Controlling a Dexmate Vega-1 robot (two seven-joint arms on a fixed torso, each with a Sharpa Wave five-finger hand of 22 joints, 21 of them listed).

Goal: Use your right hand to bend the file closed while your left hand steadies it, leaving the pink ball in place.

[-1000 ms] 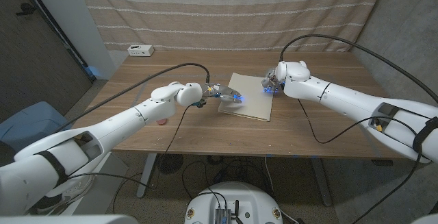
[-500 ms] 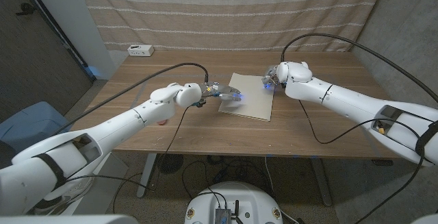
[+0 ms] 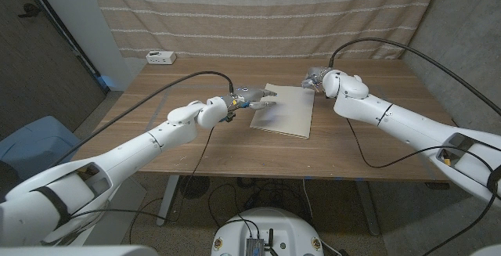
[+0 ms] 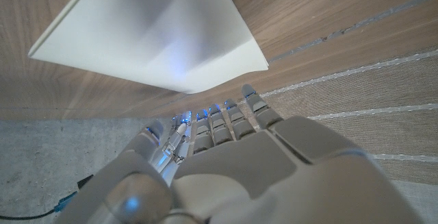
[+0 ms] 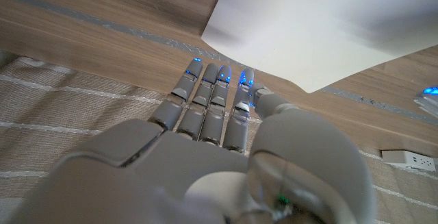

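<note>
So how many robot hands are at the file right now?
2: the left hand at the file's left corner, the right hand at its far right corner; contact can't be confirmed.

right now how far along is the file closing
Done: the file lies flat on the table, looking closed. In hand: nothing; the left hand sits by its left edge and the right hand by its far right corner, both just off it. Left: perhaps only checking; I can't spot the pink ball.

Head camera overlooks the table (image 3: 196, 142); both wrist cameras, seemingly inverted, share the file (image 4: 147, 29).
</note>
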